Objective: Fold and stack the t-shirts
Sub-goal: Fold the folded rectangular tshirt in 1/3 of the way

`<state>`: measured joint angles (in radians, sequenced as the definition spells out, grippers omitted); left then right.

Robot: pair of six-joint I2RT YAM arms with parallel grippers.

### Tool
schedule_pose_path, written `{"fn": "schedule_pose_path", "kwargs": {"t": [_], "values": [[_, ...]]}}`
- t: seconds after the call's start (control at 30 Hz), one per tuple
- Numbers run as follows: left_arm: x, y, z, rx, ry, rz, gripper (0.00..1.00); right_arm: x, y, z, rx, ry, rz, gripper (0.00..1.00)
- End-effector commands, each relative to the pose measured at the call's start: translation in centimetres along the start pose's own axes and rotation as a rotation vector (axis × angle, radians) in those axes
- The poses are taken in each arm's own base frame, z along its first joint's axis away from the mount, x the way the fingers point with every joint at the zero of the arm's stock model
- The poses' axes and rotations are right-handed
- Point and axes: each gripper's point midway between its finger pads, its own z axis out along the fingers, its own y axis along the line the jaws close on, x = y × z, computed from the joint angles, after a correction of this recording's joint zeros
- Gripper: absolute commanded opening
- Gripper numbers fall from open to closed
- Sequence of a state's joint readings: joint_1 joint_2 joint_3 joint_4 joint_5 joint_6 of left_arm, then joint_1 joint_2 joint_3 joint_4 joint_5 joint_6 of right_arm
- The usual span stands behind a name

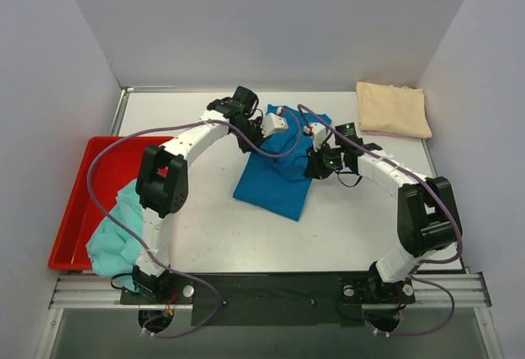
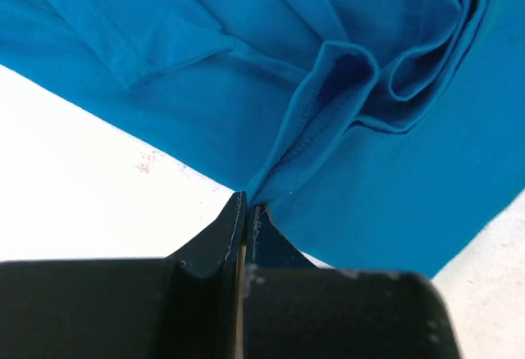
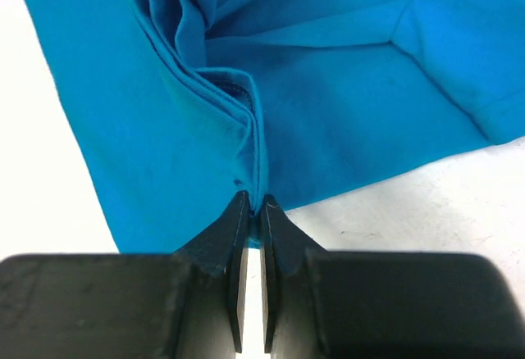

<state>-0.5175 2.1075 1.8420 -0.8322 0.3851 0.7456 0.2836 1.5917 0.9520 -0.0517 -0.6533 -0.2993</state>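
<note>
Pinching the blue t-shirt tight, left gripper and right gripper should lift evenly so cloth ahead lies flat.

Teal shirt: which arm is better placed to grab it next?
Left, probably. The teal shirt hangs off the red tray beside the left arm's base; the right arm is across the table. Both the left gripper and right gripper pinch the blue shirt.
</note>
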Motion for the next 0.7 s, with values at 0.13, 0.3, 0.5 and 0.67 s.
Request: {"fn": "schedule_pose_path", "kwargs": {"t": [0.13,0.3,0.5,0.67], "values": [[-0.9,2.5,0.7,-0.045,0.011,-0.007,0.00,-0.9,-2.2,0.4,0.036,0.066,0.089,0.00],[-0.1,2.4,1.8,-0.031,0.032,-0.007,0.21,0.8,-4.6,0.2,0.151,0.140,0.200,0.14],[-0.9,6.4,1.5,-0.232,0.005,-0.091,0.65,0.0,-9.6,-1.6,0.343,0.081,0.381,0.42],[-1.6,8.2,-2.4,-0.305,-0.053,-0.151,0.67,-3.9,-7.5,-2.9,0.306,-0.050,0.364,0.36]]}}
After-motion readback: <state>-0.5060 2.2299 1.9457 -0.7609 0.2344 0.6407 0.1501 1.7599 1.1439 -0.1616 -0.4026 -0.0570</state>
